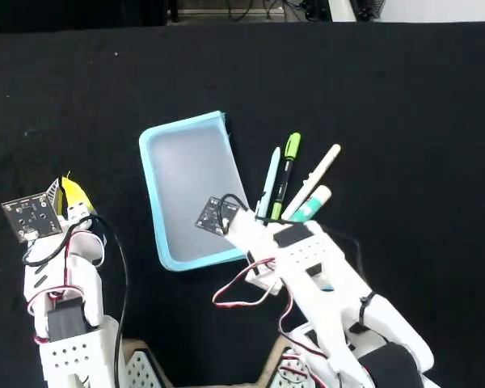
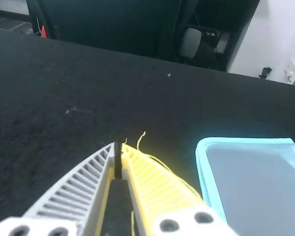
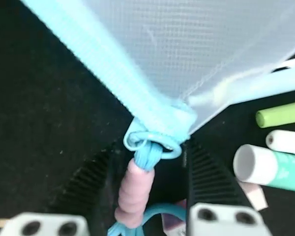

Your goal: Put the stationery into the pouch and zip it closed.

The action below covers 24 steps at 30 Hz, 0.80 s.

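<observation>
The pouch point(image 1: 186, 186) lies flat in the middle of the black counter point(image 1: 388, 105). It is a translucent grey sleeve edged all round in cyan, and its face looks plain and even. From above I cannot tell whether its zip is open or closed.

The stationery lies outside the pouch, on the counter just beside its right edge. There are four pens and markers, fanned out with their near ends drawn together by the pouch's near right corner. The blue pen point(image 1: 270, 179) is closest to the pouch. Next come the green pen point(image 1: 286, 174) with its black barrel, the white pen point(image 1: 319, 171), and the short teal marker point(image 1: 311, 204) under the white pen's near end.

The right arm point(image 1: 323, 283) reaches in from the near edge and partly covers those near ends. The right jaws sit at the pouch's near right corner, parted to a middling width on either side of the zip pull. The pull's ring point(image 3: 152, 140) hangs off the corner with a blue cord knotted through it. A pink bead point(image 3: 135, 189) on that cord lies between the jaws, close to one and clear of the other. It may touch the nearer one, but that is hard to make out.

The left arm point(image 1: 65, 283) stands well left of the pouch over bare counter. The left jaws, one grey and one yellow, are closed tip to tip and hold nothing.
</observation>
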Tool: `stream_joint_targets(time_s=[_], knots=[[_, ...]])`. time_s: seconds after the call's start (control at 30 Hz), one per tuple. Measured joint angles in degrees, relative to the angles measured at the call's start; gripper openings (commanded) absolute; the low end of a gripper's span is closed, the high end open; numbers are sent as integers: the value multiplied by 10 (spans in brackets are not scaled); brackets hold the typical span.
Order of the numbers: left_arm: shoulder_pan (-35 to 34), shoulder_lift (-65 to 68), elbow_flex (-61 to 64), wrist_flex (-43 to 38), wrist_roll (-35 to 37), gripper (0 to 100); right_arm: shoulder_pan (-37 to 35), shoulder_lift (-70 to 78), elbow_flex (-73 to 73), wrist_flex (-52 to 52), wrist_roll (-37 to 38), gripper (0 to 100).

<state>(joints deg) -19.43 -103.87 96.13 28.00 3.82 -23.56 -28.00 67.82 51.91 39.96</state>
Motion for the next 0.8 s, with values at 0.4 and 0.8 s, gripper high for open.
stream_joint_targets(time_s=[0.4, 0.8], knots=[[6, 0, 0, 0, 0, 33, 9, 1, -83, 3, 0, 10], [105, 0, 0, 0, -64, 90, -90, 1, -236, 6, -57, 11]])
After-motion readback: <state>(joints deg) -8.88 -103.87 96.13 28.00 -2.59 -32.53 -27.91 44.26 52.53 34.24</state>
